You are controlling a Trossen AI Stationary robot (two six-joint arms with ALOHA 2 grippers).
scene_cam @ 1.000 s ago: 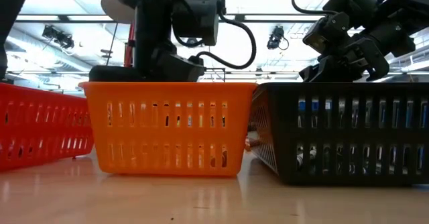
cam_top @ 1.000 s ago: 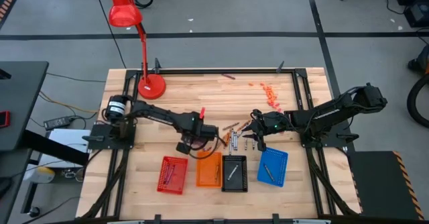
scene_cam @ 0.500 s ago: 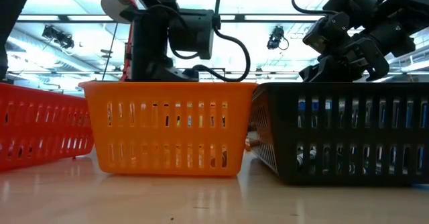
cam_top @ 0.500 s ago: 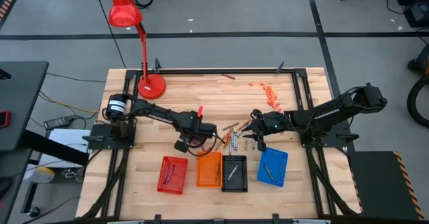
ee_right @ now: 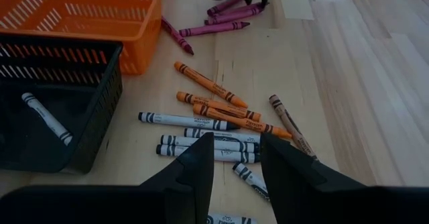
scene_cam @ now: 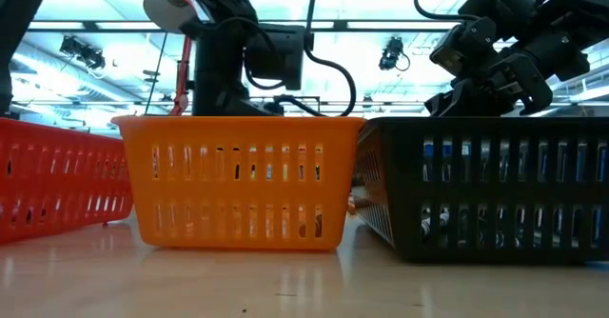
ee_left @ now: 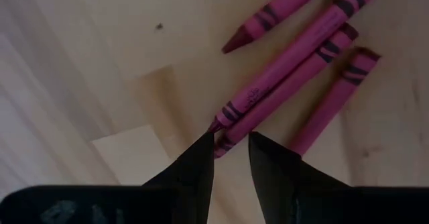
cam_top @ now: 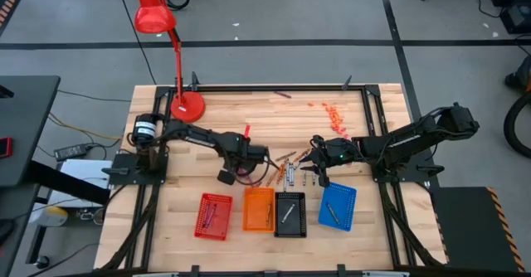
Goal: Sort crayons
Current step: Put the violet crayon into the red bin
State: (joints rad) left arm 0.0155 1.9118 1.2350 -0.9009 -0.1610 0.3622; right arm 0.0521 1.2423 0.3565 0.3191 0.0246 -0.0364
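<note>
A: Fingers of the left gripper [ee_left: 231,150] stand slightly parted, empty, over the near tip of a maroon crayon [ee_left: 288,66] on the surface.

B: Its long axis?

A: Running away from them. The right gripper [ee_right: 236,158], also parted, hovers over white crayons [ee_right: 201,142].

Maroon, orange and white crayons [ee_right: 221,110] lie scattered flat on wood.

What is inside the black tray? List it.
One white crayon lies inside the black tray, seen in both the right wrist view and the high view. The tray's near wall hides part of the floor from the wrist camera, so smaller items cannot be ruled out.
</note>
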